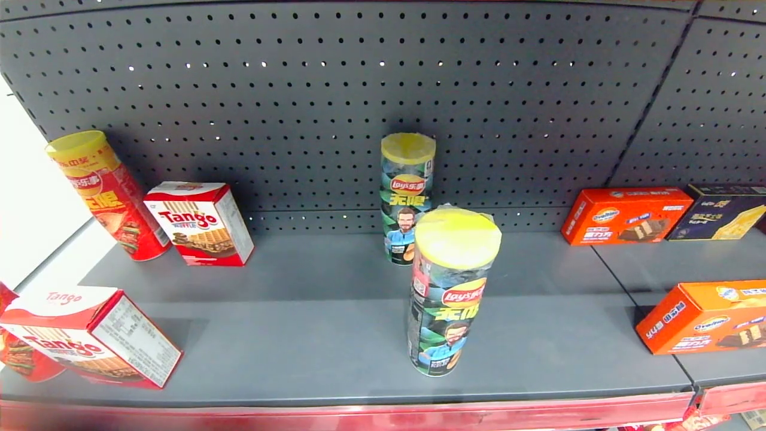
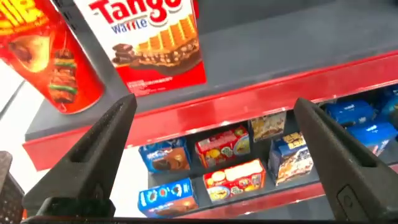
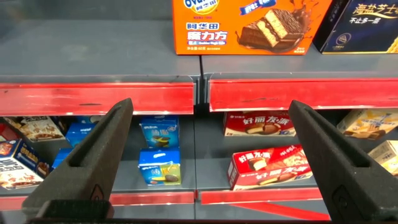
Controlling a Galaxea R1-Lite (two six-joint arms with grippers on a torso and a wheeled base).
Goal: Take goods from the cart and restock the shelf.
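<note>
My left gripper (image 2: 214,104) is spread wide with nothing between its fingers, hanging in front of the shelf's red edge strip (image 2: 261,93), low enough that packets on the lower shelf (image 2: 233,162) show between the jaws. My right gripper (image 3: 211,107) is just as wide and just as empty, level with the same strip further along. I judge both are kept out in front and below the board so that they cannot knock anything standing on it.

Beyond my left fingers, a red can (image 2: 53,56) and a wafer box (image 2: 155,40) stand near the front edge. On the right side, the near orange box (image 1: 706,317) lies flat across the seam between two boards, its face turned outward.

The goods that matter most are in the middle of the shelf (image 1: 299,323): the front chip can (image 1: 452,293) stands upright near the edge, with the rear chip can (image 1: 407,197) upright behind it against the perforated back panel (image 1: 359,90). They sit one behind the other with labels forward, which reads as a row being filled from the back toward the shopper.

A rear orange box (image 1: 625,215) and a dark box (image 1: 718,211) line the back on the right, and a second wafer box (image 1: 200,222) sits at back left beside a second red can (image 1: 108,194). With both grippers free, I judge the next move is a trip to the cart for another item
</note>
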